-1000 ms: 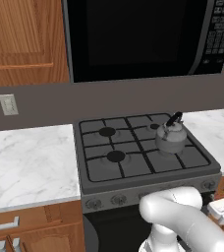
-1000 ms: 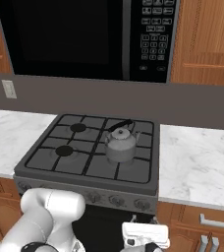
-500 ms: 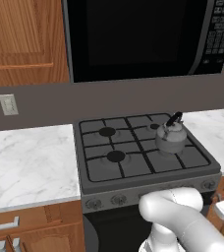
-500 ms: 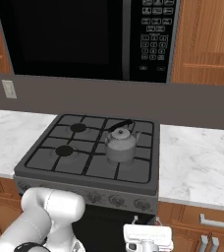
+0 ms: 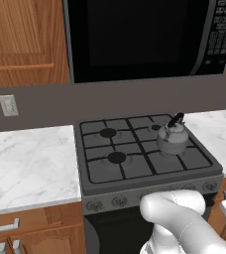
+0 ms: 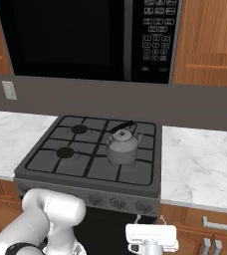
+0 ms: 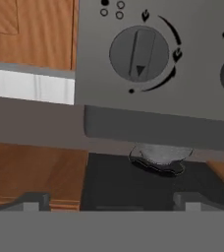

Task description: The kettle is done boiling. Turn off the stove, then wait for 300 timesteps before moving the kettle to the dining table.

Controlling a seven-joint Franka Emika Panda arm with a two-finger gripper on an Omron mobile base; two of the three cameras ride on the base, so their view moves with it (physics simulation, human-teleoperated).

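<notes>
You are looking at open air lying between the tool (image 6: pixel 152 238), its fingers spread wide, and the knob (image 7: pixel 139 53) on the stove (image 6: pixel 60 169) front. The microwave (image 5: pixel 140 37) is hanging over the kettle (image 5: pixel 172 139), leaving room above its handle. Bare marble tabletop (image 6: pixel 200 167) is flanking the stove.

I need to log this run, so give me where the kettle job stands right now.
Done: nothing can be confirmed; I cannot tell whether the burner is off. In hand: the open gripper faces a front knob of the stove without touching it; in the right base view it sits low in front of the stove. Left: the wait, then carrying the kettle, which sits on the right-hand grate, to the dining table.
</notes>
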